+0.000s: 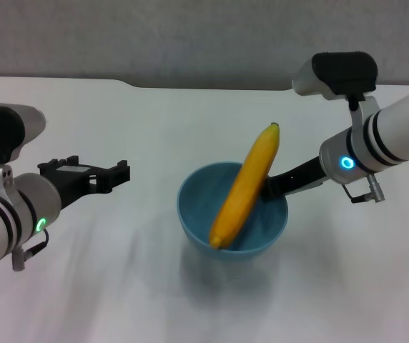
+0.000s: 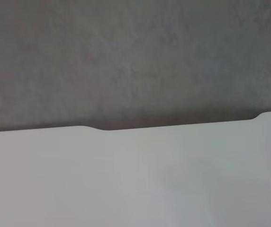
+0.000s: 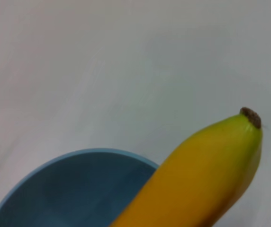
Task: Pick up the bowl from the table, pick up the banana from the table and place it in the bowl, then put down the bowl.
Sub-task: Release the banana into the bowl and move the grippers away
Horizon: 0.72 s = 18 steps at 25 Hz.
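Note:
The light-blue bowl is at the middle of the white table, with a soft shadow under it; it seems to hang just above the top. The yellow banana stands slanted in the bowl, its lower end inside and its greenish tip sticking out over the far right rim. My right gripper is shut on the bowl's right rim, right beside the banana. The right wrist view shows the banana over the bowl. My left gripper is open and empty, off to the bowl's left.
The table's far edge with its shallow notch runs along a grey wall. The left wrist view shows only bare tabletop and that edge.

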{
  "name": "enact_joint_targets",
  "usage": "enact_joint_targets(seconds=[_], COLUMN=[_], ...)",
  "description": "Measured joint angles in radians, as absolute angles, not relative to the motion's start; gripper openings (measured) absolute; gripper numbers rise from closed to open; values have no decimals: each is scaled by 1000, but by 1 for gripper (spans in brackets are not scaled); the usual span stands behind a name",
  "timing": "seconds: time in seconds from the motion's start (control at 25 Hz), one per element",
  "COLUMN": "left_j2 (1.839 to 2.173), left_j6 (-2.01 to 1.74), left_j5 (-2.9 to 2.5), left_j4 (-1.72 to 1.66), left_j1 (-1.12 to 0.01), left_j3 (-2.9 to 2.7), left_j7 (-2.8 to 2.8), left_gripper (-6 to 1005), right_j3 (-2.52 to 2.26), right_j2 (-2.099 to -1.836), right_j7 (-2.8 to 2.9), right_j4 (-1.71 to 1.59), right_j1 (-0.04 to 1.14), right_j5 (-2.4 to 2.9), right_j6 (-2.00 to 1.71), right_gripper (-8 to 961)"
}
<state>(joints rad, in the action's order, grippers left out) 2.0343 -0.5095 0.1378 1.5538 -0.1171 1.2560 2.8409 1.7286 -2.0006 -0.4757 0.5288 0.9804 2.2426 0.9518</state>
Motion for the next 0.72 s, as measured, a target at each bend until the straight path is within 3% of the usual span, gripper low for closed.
enact_joint_targets(seconds=[0.72], left_j2=[2036], left_j6=[-476], left_j5=[147], left_j4=[1541], left_j1=[-121], left_j3=[1250], left_j7=[2837], left_gripper=[882], right_j3=[1673], right_j2=[-2019], right_j7=[-493], right_j4=[456], right_j1=[953], right_j5=[2189], right_j6=[895], right_gripper=[84])
